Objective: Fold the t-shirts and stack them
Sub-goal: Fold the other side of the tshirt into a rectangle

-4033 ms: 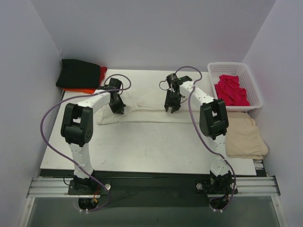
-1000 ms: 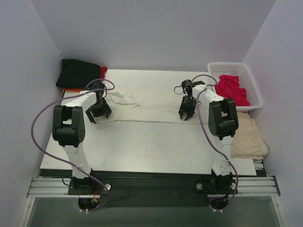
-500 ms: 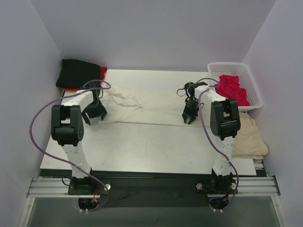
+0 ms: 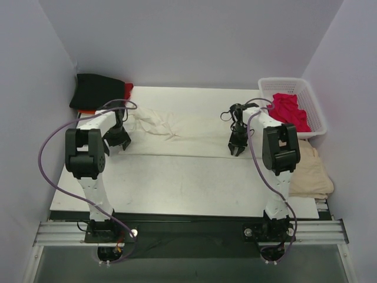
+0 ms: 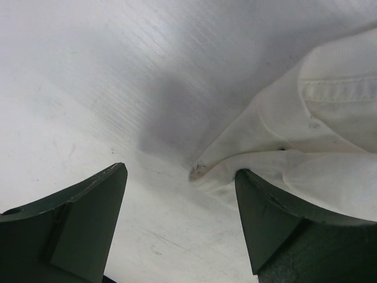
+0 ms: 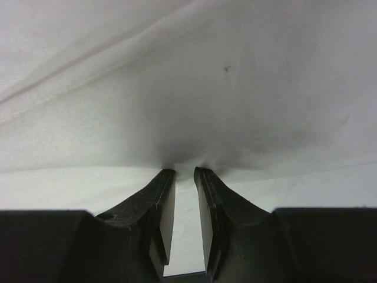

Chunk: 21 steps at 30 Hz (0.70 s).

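A large cream-white t-shirt (image 4: 188, 132) lies spread across the back half of the table. My left gripper (image 4: 118, 140) stands open at its left end. In the left wrist view a folded corner of the t-shirt (image 5: 330, 135) lies beside the right finger, with bare table between the jaws of the left gripper (image 5: 179, 169). My right gripper (image 4: 235, 147) is at the shirt's near right edge. In the right wrist view the right gripper (image 6: 185, 170) has its jaws nearly together, pinching the puckered hem of the t-shirt (image 6: 206, 88).
A folded black t-shirt (image 4: 97, 91) lies on an orange-red one (image 4: 127, 89) at the back left corner. A crimson t-shirt (image 4: 288, 112) fills the white lattice basket (image 4: 283, 82) at the back right. A beige cloth (image 4: 306, 168) lies right of the table (image 4: 177, 183).
Both grippers have moved outward to the shirt's ends and the shirt lies wider. Over the last second the right jaws have narrowed onto the hem; the left gripper has shifted slightly left.
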Each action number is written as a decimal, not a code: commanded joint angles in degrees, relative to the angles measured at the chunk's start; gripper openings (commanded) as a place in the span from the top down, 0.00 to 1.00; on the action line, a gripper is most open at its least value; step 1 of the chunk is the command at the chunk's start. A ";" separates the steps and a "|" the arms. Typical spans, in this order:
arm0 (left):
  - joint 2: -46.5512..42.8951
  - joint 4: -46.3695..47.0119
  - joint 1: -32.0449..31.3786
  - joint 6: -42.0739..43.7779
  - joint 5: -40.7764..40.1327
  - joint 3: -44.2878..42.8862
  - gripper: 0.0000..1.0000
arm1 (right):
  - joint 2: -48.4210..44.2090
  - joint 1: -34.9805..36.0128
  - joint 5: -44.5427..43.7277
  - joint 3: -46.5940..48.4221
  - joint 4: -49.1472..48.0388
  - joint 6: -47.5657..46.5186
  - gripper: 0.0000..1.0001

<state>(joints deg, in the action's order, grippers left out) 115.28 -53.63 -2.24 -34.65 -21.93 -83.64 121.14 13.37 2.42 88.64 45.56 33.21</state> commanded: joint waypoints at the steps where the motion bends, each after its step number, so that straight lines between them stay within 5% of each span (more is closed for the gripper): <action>1: 3.19 -3.06 4.69 0.82 -6.99 0.05 0.15 | -1.70 -0.80 -4.96 -2.15 5.33 0.36 0.77; 13: -3.74 -1.57 6.37 -0.50 -4.09 6.64 0.15 | -3.63 -1.15 -5.58 -7.33 5.77 1.06 0.78; 21: -19.03 5.62 6.37 1.95 4.61 10.42 0.15 | -7.84 -0.10 -6.46 -9.45 5.86 1.15 0.80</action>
<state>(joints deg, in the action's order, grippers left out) 104.29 -52.95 3.18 -34.48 -19.07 -72.53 116.40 13.15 1.30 80.75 46.37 34.11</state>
